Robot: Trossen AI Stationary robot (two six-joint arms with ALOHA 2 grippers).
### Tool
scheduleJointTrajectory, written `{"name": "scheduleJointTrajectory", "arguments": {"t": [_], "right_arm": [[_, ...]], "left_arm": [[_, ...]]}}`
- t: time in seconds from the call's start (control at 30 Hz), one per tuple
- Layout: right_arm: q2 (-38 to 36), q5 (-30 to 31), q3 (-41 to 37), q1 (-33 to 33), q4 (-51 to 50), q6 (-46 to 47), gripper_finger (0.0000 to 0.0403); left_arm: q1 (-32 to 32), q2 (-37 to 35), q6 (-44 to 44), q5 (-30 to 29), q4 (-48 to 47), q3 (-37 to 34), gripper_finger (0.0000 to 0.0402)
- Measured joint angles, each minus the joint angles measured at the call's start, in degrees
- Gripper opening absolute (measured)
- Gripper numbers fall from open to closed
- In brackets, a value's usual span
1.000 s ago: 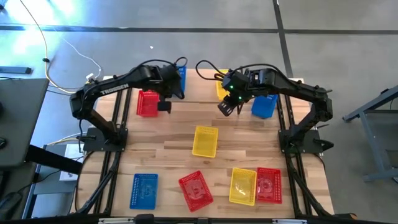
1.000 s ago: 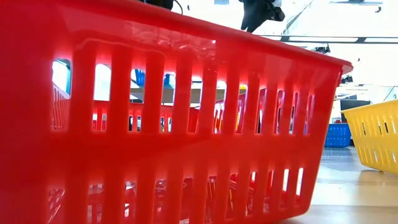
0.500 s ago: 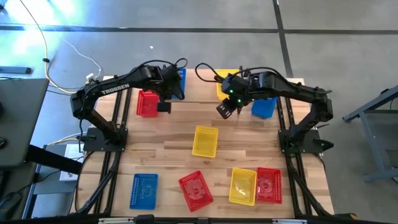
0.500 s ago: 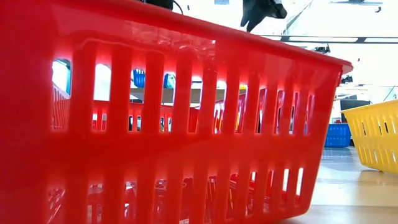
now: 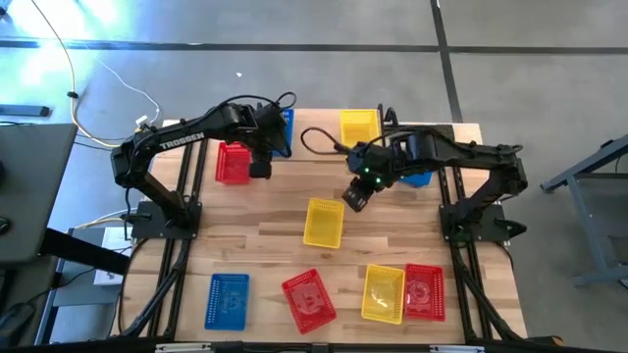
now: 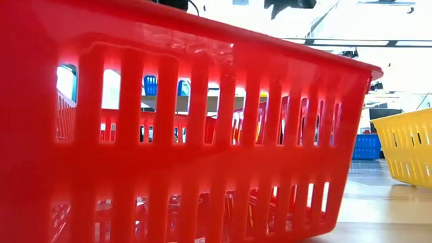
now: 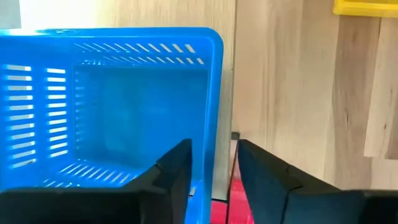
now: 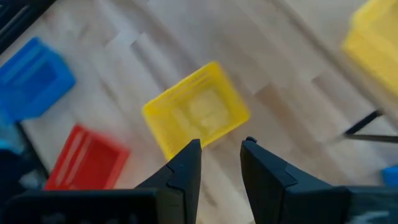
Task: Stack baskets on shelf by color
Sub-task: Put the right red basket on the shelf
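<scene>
A: Left gripper (image 7: 211, 149)?
B: At the far edge of the table, left of middle, at the blue basket (image 7: 112, 106) on the shelf (image 5: 319, 126). Fingers apart, with the basket's side wall standing in the gap. There is a slit of space on each side, so no clamp.

A: Right gripper (image 5: 355, 194)?
B: Over the middle of the table, just on the far side of the single yellow basket (image 5: 324, 223). In the wrist view its fingers (image 8: 186, 165) are apart and the gap is empty. It holds nothing.

A: Other baskets?
B: A second yellow basket (image 5: 360, 126) is on the shelf at the far edge, right of middle. A red basket (image 5: 233, 163) is near the far-left corner, just beside the left gripper. I cannot tell whether it sits on the shelf or the table. Another blue basket (image 5: 417, 176) is towards the far-right corner, partly under the right arm.

A: Near edge?
B: A row from left to right: a blue one (image 5: 227, 299), a red one tilted (image 5: 309, 298), then a yellow one (image 5: 384, 292) and a red one (image 5: 424, 291) touching side by side.

A: Low view?
B: A red basket wall (image 6: 202, 135) fills it, with a bit of a yellow basket (image 6: 405, 152) at the right.
</scene>
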Motion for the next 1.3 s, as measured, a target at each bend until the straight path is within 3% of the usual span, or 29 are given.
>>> {"name": "scheduleJointTrajectory", "arguments": {"t": [0.23, 0.47, 1.03, 1.3], "right_arm": [[0.0, -1.4, -0.3, 5.8, -2.2, -0.1, 0.0099], [0.0, -2.0, -6.6, 11.5, -4.5, 3.1, 0.0099], [0.0, -14.2, -19.2, 26.7, -1.2, 6.5, 0.0099], [0.0, -13.8, -20.0, 37.5, 1.2, 11.0, 0.0099]], "left_arm": [[-2.5, -0.1, -0.7, -0.5, -2.9, 3.8, 0.0139], [-5.7, -0.5, -5.5, 0.8, -4.9, 7.8, 0.0132], [-9.1, -3.1, -16.8, 3.3, -7.5, 8.0, 0.0131], [-9.9, -3.4, -20.1, 3.2, -9.5, 8.0, 0.0131]]}}
